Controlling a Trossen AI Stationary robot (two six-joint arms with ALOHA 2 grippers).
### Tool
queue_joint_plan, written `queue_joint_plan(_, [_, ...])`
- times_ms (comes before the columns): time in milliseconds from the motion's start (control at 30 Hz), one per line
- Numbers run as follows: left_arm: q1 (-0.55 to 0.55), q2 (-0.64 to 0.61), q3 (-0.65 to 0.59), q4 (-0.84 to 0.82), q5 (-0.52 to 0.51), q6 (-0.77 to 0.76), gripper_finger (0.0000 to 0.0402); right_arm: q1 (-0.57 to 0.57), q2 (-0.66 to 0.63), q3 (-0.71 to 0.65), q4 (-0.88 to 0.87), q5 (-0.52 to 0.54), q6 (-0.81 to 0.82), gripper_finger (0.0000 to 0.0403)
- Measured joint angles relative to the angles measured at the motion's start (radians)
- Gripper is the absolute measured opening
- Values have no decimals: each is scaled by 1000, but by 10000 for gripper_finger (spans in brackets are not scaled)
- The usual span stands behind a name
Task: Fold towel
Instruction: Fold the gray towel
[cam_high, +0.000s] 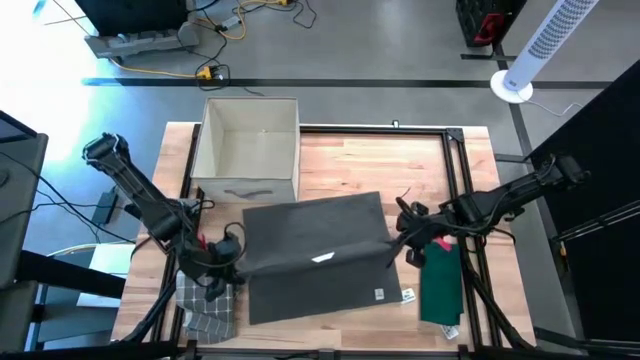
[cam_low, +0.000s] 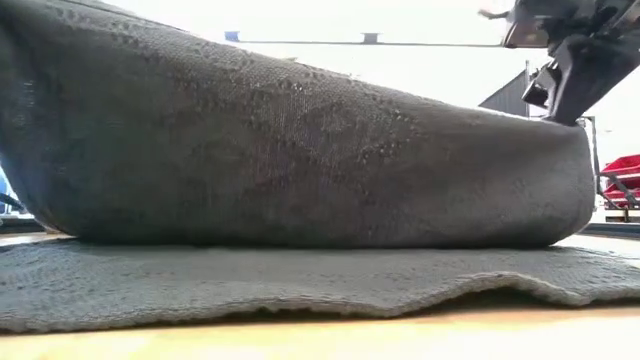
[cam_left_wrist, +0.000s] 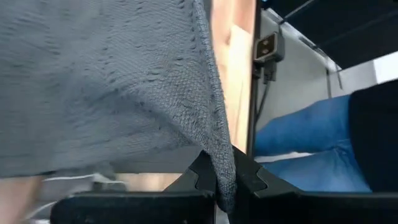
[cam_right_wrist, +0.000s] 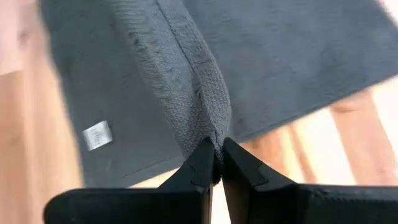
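**Both corners pinched, fold half carried over**

High view: the dark grey towel lies mid-table, its far half lifted and doubled toward the near edge. The left gripper sits at its left edge, the right gripper at its right edge. A beige bin stands beyond; a checked cloth and a green cloth lie to either side.

Low view: the raised layer bulges over the flat one, a gripper above at the far right.

Left wrist view: the left jaws are clenched on a towel edge, cloth hanging from between the tips.

Right wrist view: the right jaws pinch a bunched hem the same way.

Likely risk: both bites look shallow, so uneven pull between the arms could slip a corner free or skew the fold off the lower layer's edge.
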Motion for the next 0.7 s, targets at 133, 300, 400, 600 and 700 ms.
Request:
queue_joint_plan(133, [-10,66,-3,39,37,-7,0,26,35,0,4,-56,-24,6])
queue_joint_plan(300, [-10,164,-3,112,119,-4,0,62,120,0,26,-125,-44,6])
queue_joint_plan(400, [-10,217,-3,151,138,-6,0,82,177,0,48,-145,-72,6])
queue_joint_plan(600, [-10,286,-3,232,182,-17,2,99,258,13,57,-172,-75,12])
queue_joint_plan(700, [-10,298,-3,247,226,-35,18,99,272,31,46,-176,-70,52])
